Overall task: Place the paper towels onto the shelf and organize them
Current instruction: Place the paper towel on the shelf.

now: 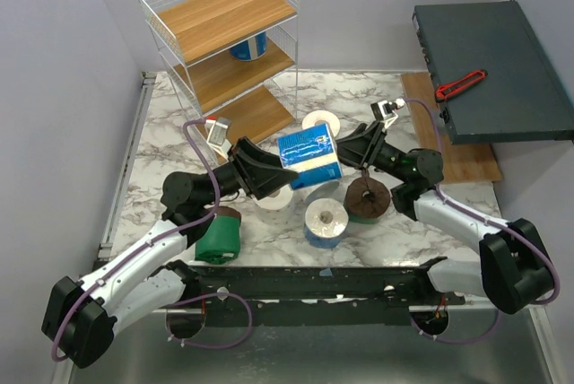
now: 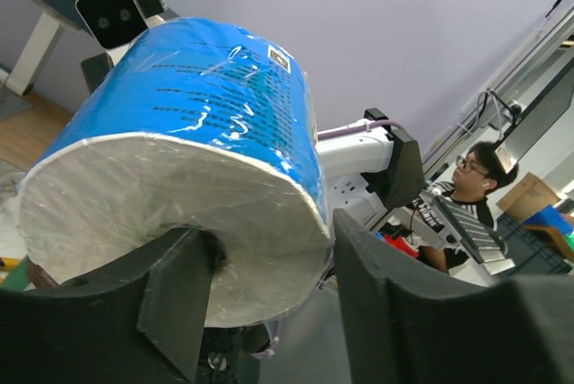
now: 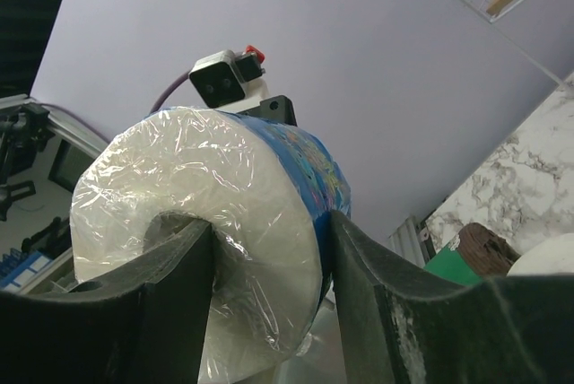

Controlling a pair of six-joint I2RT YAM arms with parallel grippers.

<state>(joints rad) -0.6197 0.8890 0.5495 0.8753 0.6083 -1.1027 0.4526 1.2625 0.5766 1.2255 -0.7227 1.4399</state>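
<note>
In the right gripper (image 3: 269,249) a blue roll (image 1: 309,156) is clamped, the left gripper (image 2: 273,249) straddles the same roll, and only one other roll (image 1: 248,48) is on the shelf (image 1: 224,12).

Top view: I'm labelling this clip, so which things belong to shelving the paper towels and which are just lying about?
Job: shelf, held blue roll, blue roll on the shelf, far white roll, near white roll, standing blue roll, brown-ended roll, green roll.
Lying about: dark box, red-handled tool.

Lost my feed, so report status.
Right gripper shut on blue roll. Left gripper straddling its other end, grip unclear. Nothing blocks shelf.
</note>
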